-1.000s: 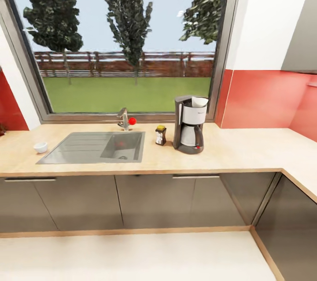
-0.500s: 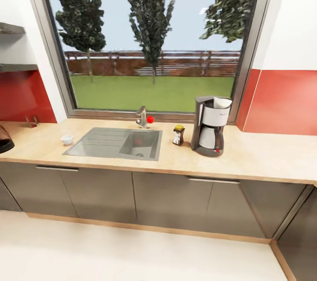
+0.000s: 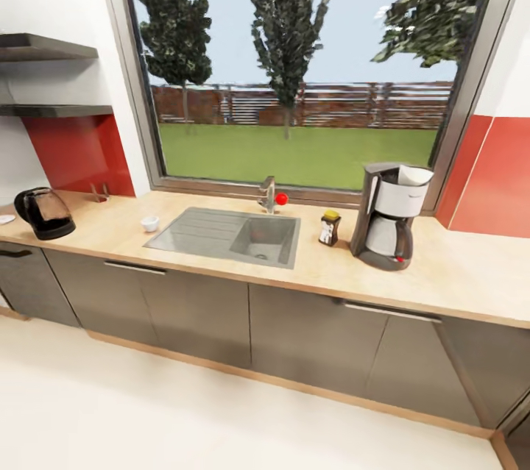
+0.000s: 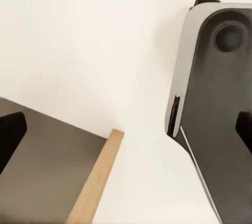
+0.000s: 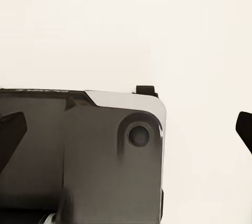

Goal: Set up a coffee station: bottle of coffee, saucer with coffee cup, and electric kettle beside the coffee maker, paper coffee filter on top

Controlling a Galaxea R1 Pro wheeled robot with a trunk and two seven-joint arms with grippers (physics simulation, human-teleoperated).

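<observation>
Head view showed the wooden countertop (image 3: 456,271) under the big window (image 3: 294,65). Coffee maker (image 3: 390,216) stood upright at the right end of the window, with a white paper filter (image 3: 414,176) sitting in its top. Bottle of coffee (image 3: 330,227) stood upright just beside it, on the sink side, between the machine and the sink (image 3: 232,235). Faucet (image 3: 269,195) with a red knob sat behind the basin. Coffee cup (image 3: 149,223), small and white, sat on the counter on the other side of the sink, well apart from the coffee maker. Electric kettle (image 3: 46,212) stood at the far left end of the counter, below two dark wall shelves (image 3: 44,51). A pale disc at the frame's left edge next to the kettle could have been the saucer; too cropped to tell.

Left wrist view: left gripper (image 4: 126,129) spread wide, dark fingertips at opposite frame edges, nothing between them; robot base (image 4: 215,108) and pale floor (image 4: 79,34) beyond.

Right wrist view: right gripper (image 5: 126,129) likewise wide apart and empty, over the base and floor.
</observation>
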